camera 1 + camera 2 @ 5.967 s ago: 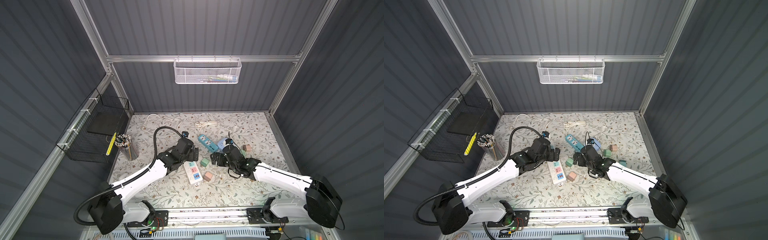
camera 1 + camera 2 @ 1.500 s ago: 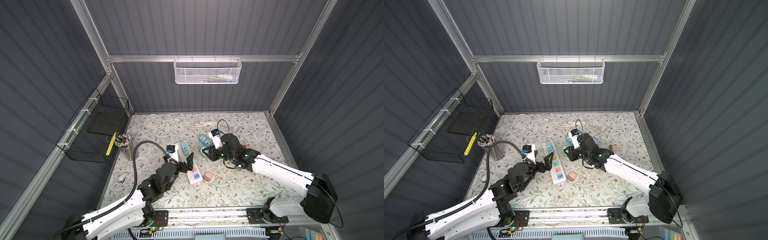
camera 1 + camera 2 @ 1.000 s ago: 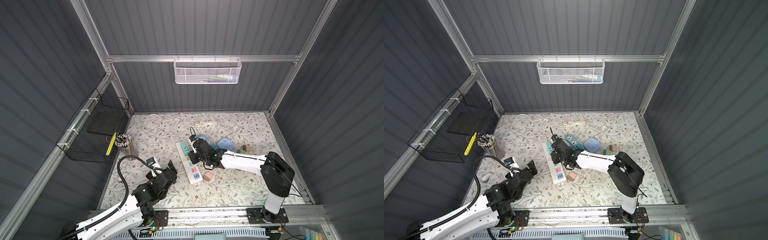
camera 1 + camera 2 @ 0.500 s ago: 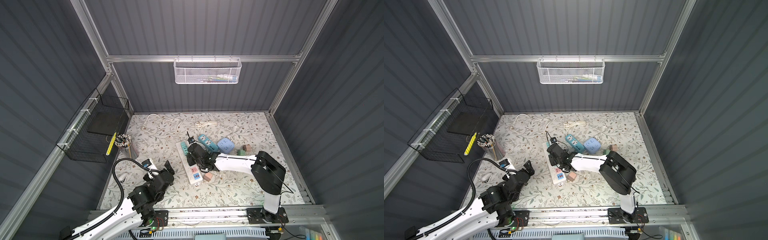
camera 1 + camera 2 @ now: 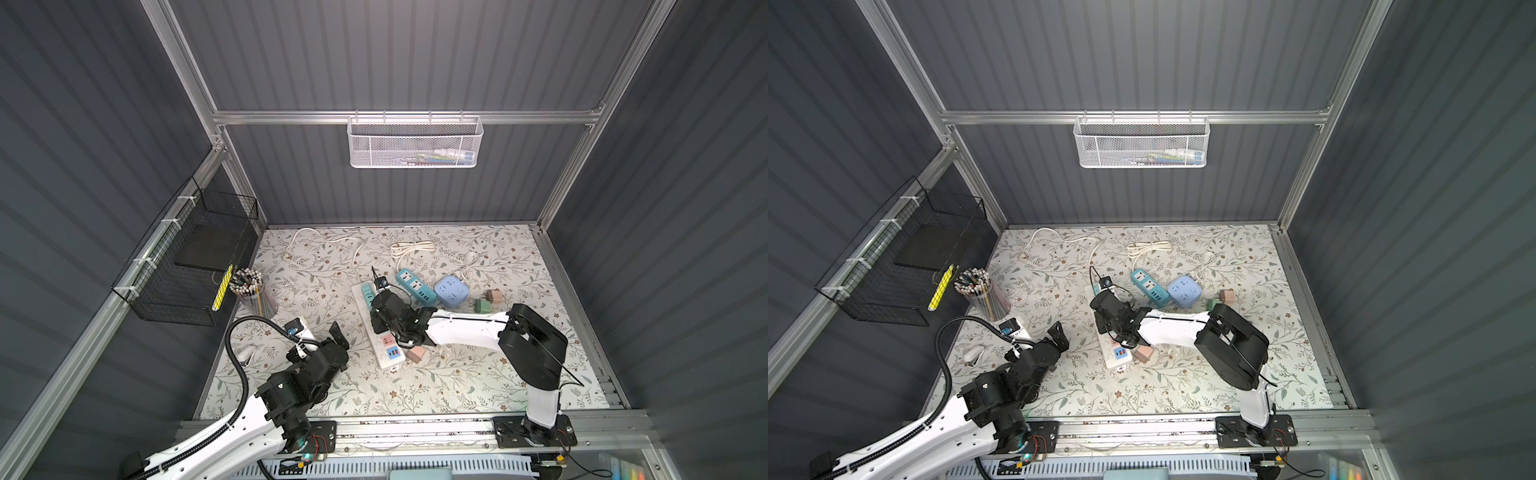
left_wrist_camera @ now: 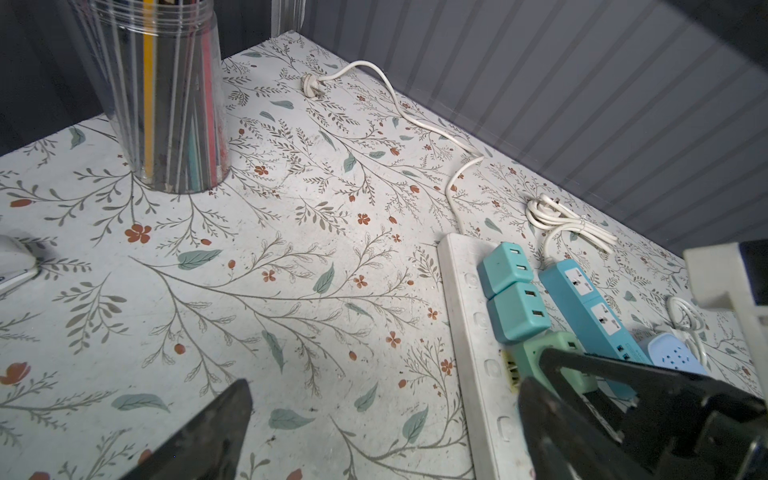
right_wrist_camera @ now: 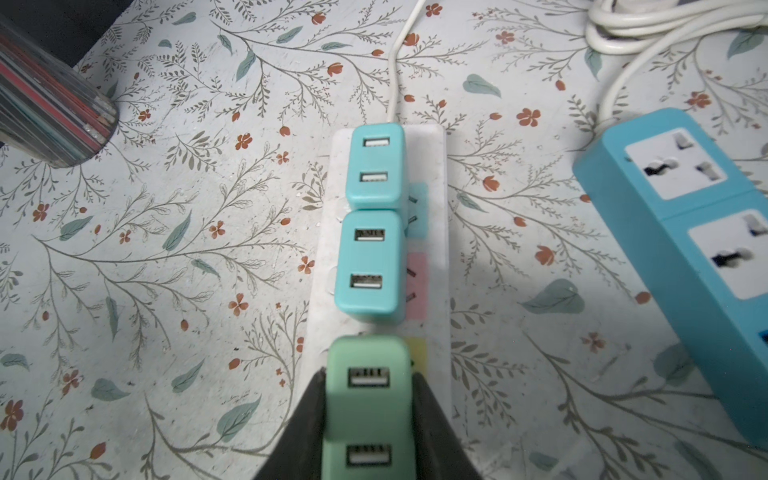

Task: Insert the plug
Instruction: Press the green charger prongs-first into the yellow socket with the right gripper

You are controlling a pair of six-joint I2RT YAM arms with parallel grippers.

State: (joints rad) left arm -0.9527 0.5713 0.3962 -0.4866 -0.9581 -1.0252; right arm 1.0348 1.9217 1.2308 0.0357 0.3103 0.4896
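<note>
My right gripper (image 7: 369, 376) is shut on a light green plug (image 7: 370, 399) with two USB ports. It holds the plug down over the yellow section of the white power strip (image 7: 434, 232), in line in front of two teal plugs (image 7: 374, 166) (image 7: 370, 266) seated in the strip. The plug's prongs are hidden. In both top views the right gripper (image 5: 380, 322) (image 5: 1106, 316) reaches left across the strip (image 5: 380, 345). My left gripper (image 5: 320, 345) (image 6: 382, 436) is open and empty, at the front left, apart from the strip.
A blue power strip (image 5: 415, 286) and a blue socket cube (image 5: 451, 289) lie just right of the white strip. A pink plug (image 5: 414, 354) sits by its near end. More small plugs (image 5: 482, 306) lie at the right. A pencil cup (image 5: 253, 291) stands left. Coiled cable (image 5: 411, 249) lies behind.
The right gripper has carried the green plug leftward onto the white strip and settled lower over it. The left arm has drawn back toward the front left, still open.
</note>
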